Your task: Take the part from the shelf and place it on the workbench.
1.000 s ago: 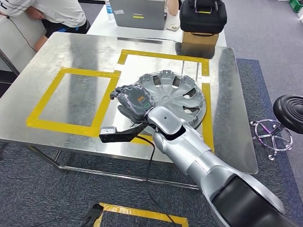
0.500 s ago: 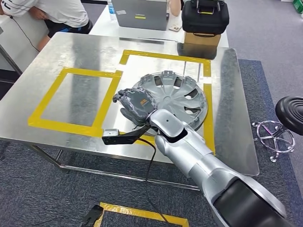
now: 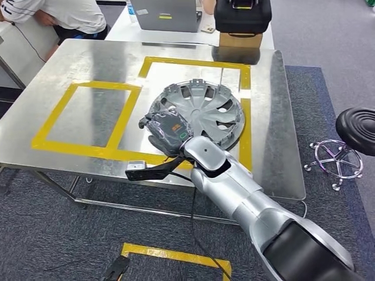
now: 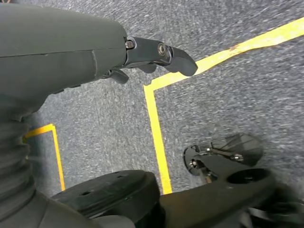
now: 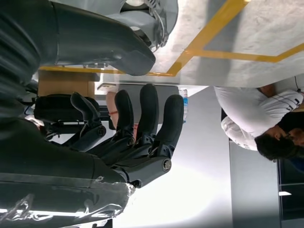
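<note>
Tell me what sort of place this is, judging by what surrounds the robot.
Probably a robotics test area set up in an office or lab. A shiny metal workbench carries yellow tape squares as placement zones, a grey plastic hubcap lies in one, and a grey laptop sits on the white desk behind, over grey carpet.

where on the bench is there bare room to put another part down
The left yellow taped square is bare steel. The strip right of the tape, along the bench edge, is free too. The right square is crowded: the hubcap fills it, with the right hand at its near rim.
</note>
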Robot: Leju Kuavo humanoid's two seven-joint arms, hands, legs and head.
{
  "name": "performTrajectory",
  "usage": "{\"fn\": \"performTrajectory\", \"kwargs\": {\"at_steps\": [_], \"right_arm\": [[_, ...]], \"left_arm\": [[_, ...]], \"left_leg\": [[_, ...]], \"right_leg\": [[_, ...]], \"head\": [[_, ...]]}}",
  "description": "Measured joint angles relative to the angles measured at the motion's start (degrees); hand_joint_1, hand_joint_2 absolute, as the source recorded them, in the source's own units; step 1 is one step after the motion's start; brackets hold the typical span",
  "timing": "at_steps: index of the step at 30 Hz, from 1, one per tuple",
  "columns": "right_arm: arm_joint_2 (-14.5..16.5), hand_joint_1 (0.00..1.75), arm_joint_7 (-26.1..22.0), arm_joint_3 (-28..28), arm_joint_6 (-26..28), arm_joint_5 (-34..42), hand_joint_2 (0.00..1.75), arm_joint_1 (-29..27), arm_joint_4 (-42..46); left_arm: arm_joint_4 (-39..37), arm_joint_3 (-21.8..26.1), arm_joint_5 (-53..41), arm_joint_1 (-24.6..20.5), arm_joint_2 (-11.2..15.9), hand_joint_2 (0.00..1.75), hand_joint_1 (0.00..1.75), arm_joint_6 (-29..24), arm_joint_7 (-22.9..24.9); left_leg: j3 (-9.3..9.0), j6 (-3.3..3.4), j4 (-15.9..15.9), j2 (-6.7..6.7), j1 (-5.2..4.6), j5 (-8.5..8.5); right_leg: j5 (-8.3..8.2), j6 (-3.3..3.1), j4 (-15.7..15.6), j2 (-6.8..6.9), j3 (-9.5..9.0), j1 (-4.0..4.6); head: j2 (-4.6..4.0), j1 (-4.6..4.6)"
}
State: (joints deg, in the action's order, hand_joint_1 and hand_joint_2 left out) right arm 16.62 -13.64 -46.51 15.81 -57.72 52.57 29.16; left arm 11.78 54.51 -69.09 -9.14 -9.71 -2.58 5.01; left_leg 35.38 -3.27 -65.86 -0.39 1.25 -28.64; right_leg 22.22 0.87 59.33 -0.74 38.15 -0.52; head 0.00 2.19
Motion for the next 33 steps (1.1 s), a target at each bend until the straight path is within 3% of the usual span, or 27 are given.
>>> {"fn": "performTrajectory", "kwargs": {"at_steps": [2,3,5,6,8,10,11,12,13,14,15,17,19,21,22,24,26,27,28,29,31,33], "right_arm": [[0.01,1.75,-0.09,-0.02,0.02,0.08,1.75,0.18,0.0],[0.02,1.75,-0.11,-0.04,0.02,0.12,1.75,0.2,0.0],[0.01,1.75,-0.15,-0.1,0.03,0.15,1.75,0.06,-0.05],[0.0,1.75,-0.16,-0.14,0.02,0.16,1.75,-0.03,-0.1],[-0.02,1.75,-0.17,-0.18,0.02,0.17,1.75,-0.11,-0.2],[-0.03,1.75,-0.17,-0.21,0.01,0.19,1.75,-0.19,-0.27],[-0.03,1.75,-0.17,-0.21,-0.01,0.21,1.75,-0.31,-0.31],[-0.03,1.75,-0.18,-0.22,-0.02,0.23,1.75,-0.45,-0.36],[-0.03,1.75,-0.17,-0.23,-0.02,0.26,1.75,-0.58,-0.4],[-0.02,1.75,-0.18,-0.25,-0.03,0.29,1.75,-0.64,-0.43],[0.04,1.75,-0.18,-0.26,-0.02,0.31,1.75,-0.62,-0.43],[0.28,1.75,-0.19,-0.27,-0.01,0.33,1.75,-0.5,-0.41],[0.5,1.75,-0.2,-0.28,-0.01,0.38,1.75,-0.39,-0.39],[0.55,1.75,-0.2,-0.29,-0.01,0.41,1.75,-0.36,-0.4],[0.61,1.75,-0.2,-0.3,-0.02,0.41,1.75,-0.35,-0.41],[0.77,1.75,-0.2,-0.31,-0.05,0.41,1.75,-0.34,-0.42],[0.86,1.75,-0.21,-0.33,-0.1,0.42,1.75,-0.47,-0.46],[0.87,1.75,-0.21,-0.35,-0.14,0.42,1.75,-0.56,-0.51],[0.87,1.75,-0.22,-0.37,-0.16,0.42,1.75,-0.63,-0.57],[0.87,1.75,-0.23,-0.38,-0.17,0.42,1.75,-0.66,-0.61],[0.91,1.75,-0.26,-0.39,-0.18,0.43,1.75,-0.61,-0.63],[0.99,1.75,-0.26,-0.4,-0.17,0.45,1.75,-0.4,-0.63]], "left_arm": [[0.0,0.0,0.0,-0.18,-0.03,1.75,0.0,-0.03,0.09],[0.0,0.0,0.0,-0.24,-0.05,1.75,0.0,-0.04,0.1],[0.0,0.02,0.0,-0.14,-0.05,1.75,0.0,-0.04,0.13],[0.0,0.03,0.0,-0.07,-0.02,1.75,0.0,-0.05,0.14],[0.0,0.04,0.0,0.01,0.01,1.75,0.0,-0.05,0.15],[0.0,0.04,0.0,0.03,0.01,1.75,0.0,-0.04,0.15],[0.0,0.04,0.0,0.06,0.01,1.75,0.0,-0.04,0.15],[0.0,0.04,0.0,0.09,0.01,1.75,0.0,-0.04,0.16],[0.0,0.04,0.0,0.11,0.01,1.75,0.0,-0.04,0.17],[0.0,0.04,0.0,0.12,0.01,1.75,0.0,-0.03,0.18],[0.0,0.04,0.0,0.12,0.01,1.75,0.0,-0.02,0.19],[0.0,0.04,0.0,0.12,0.0,1.75,0.0,-0.01,0.2],[0.0,0.04,0.0,0.1,0.0,1.75,0.0,0.0,0.2],[0.0,0.06,0.0,0.16,0.01,1.75,0.0,0.01,0.2],[0.0,0.07,0.0,0.21,0.01,1.75,0.0,0.01,0.2],[0.0,0.09,0.0,0.24,0.02,1.75,0.0,0.07,0.22],[0.0,0.09,0.0,0.16,0.03,1.75,0.0,0.13,0.23],[0.0,0.09,0.0,0.13,0.05,1.75,0.0,0.15,0.22],[0.0,0.09,0.0,0.13,0.08,1.75,0.0,0.17,0.22],[0.0,0.09,0.0,0.13,0.12,1.75,0.0,0.21,0.22],[0.0,0.09,0.0,0.04,0.14,1.75,0.0,0.3,0.22],[0.0,0.09,0.0,-0.25,0.11,1.75,0.0,0.41,0.21]], "left_leg": [[-4.01,0.32,6.44,-0.09,-0.1,0.78],[-4.7,0.6,7.89,-0.15,-0.2,0.67],[-4.14,1.48,8.18,-0.14,-0.24,1.11],[-3.76,2.0,8.18,-0.09,-0.23,1.54],[-2.75,2.9,8.27,0.05,-0.14,2.61],[-1.47,3.3,8.25,0.07,-0.28,3.7],[-0.8,3.37,8.22,0.07,-0.38,4.24],[-0.11,3.4,8.2,0.08,-0.48,4.79],[0.54,3.39,8.19,0.08,-0.58,5.32],[1.14,3.34,8.18,0.08,-0.66,5.83],[1.65,3.23,8.17,0.06,-0.72,6.33],[2.34,2.76,8.22,0.04,-0.82,7.28],[2.56,2.03,8.45,0.06,-0.71,8.24],[2.82,1.24,8.72,0.05,-0.54,8.67],[3.2,0.92,8.25,0.03,-0.51,7.67],[4.78,0.41,3.8,0.04,-0.45,2.6],[6.47,0.0,-3.52,0.04,-0.37,-2.24],[6.67,-0.18,-6.13,0.04,-0.32,-2.75],[6.14,-0.33,-7.17,0.04,-0.25,-2.04],[4.72,-0.48,-6.38,0.05,-0.16,-0.54],[-0.53,-0.86,-0.37,0.06,0.13,1.52],[-5.04,-0.3,6.37,-0.08,0.15,0.47]], "right_leg": [[-0.79,0.63,0.08,-0.04,0.65,0.17],[-1.24,0.96,0.01,-0.03,0.85,0.27],[-2.06,1.63,-0.3,0.01,1.08,0.19],[-1.65,1.95,-0.11,0.07,1.37,0.12],[2.1,2.46,3.55,0.18,2.77,0.03],[7.55,2.72,11.25,0.25,4.82,0.03],[9.05,2.75,14.58,0.26,5.42,0.04],[9.34,2.68,16.37,0.26,5.26,0.05],[8.55,2.53,16.17,0.26,4.15,0.06],[7.13,2.28,13.84,0.26,1.98,0.12],[6.09,1.93,9.99,0.26,-0.96,0.23],[5.88,1.35,2.25,0.24,-6.27,0.57],[6.3,0.93,-0.73,0.17,-7.71,0.93],[5.19,0.23,-1.07,0.22,-6.92,0.9],[4.45,-0.23,-1.32,0.28,-6.52,0.77],[2.84,-0.79,-1.71,0.34,-5.32,0.51],[1.44,-0.91,-1.73,0.36,-3.64,0.48],[0.77,-0.86,-1.71,0.4,-2.77,0.46],[0.1,-0.76,-1.67,0.44,-1.9,0.42],[-0.57,-0.58,-1.61,0.47,-1.02,0.31],[-1.69,0.05,-1.32,0.42,0.53,0.17],[-2.8,0.83,-0.95,0.38,1.71,0.21]], "head": [[0.0,0.01],[0.0,0.01],[0.0,0.01],[0.0,-0.03],[0.0,-0.32],[0.0,-0.57],[0.0,-0.57],[0.0,-0.56],[0.0,-0.56],[0.0,-0.55],[0.0,-0.55],[0.0,-0.49],[0.0,-0.64],[0.0,-0.84],[0.0,-0.77],[0.0,-0.55],[0.0,-0.45],[0.0,-0.45],[0.0,-0.46],[0.0,-0.45],[0.0,-0.38],[0.0,-0.28]]}}
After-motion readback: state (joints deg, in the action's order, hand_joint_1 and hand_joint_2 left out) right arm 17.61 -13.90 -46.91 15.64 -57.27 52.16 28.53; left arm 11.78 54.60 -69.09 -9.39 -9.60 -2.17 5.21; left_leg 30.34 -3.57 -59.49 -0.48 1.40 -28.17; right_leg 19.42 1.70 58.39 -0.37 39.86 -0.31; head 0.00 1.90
